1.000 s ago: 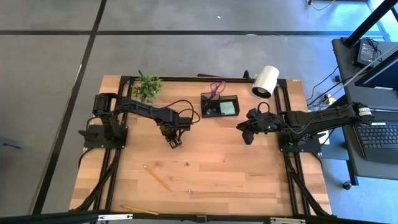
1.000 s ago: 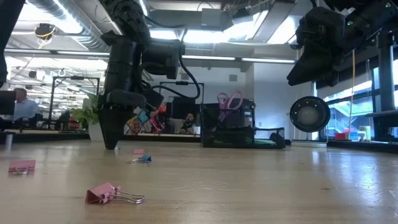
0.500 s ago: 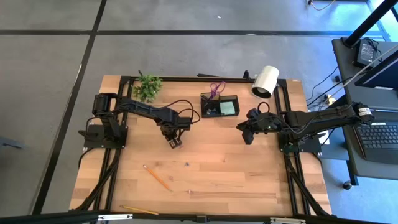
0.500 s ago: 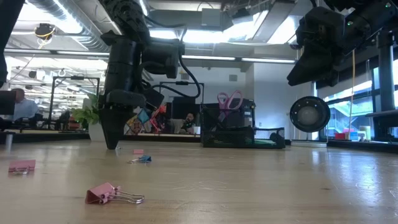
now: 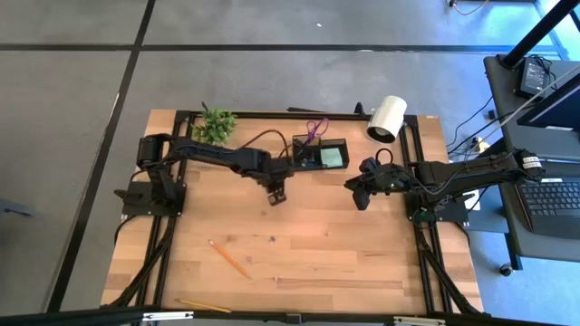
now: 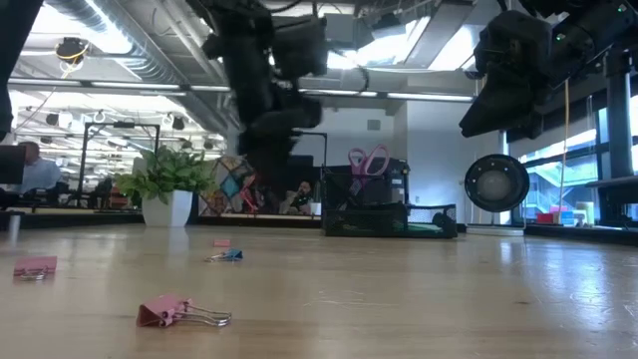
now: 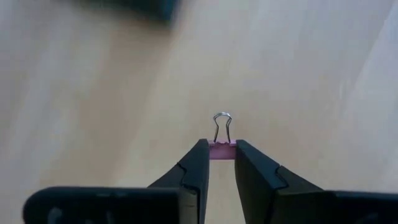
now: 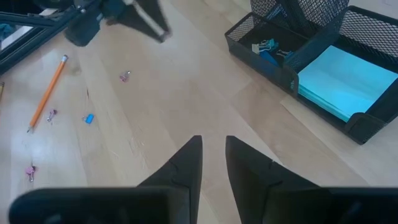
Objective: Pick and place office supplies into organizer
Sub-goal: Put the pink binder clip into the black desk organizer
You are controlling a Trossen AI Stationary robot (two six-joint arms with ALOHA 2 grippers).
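Observation:
My left gripper (image 5: pixel 276 196) hangs above the table's middle, just near of the organizer (image 5: pixel 319 154), and is shut on a small pink binder clip (image 7: pixel 222 149). The organizer is a black mesh tray holding purple scissors (image 5: pixel 314 129), a light-green sticky-note pad (image 5: pixel 332 158) and blue clips (image 8: pixel 264 46). My right gripper (image 5: pixel 358 197) waits open and empty to the organizer's right. Two pencils (image 5: pixel 229 258) (image 5: pixel 204 306) lie flat on the near left part of the table. Loose clips rest on the wood: pink ones (image 6: pixel 169 311) (image 6: pixel 35 265) and a blue one (image 6: pixel 227 255). My left gripper pinches the binder clip's pink body (image 7: pixel 222 150) between its two fingertips (image 7: pixel 200 155), coming from above and pointing down. The clip's wire handle (image 7: pixel 222 124) sticks out past the tips. The clip is lifted clear of the table.
A green leafy plant (image 5: pixel 215 127) stands at the far left edge and a large white cylinder (image 5: pixel 387 118) lies at the far right corner. Bare wood stretches between the two grippers and across the near right part of the table (image 5: pixel 362 263).
My left gripper has risen from the table top and swung toward the right and far edge, ending close to the organizer. It stood with its tips on the wood half a second ago. My right arm has kept still.

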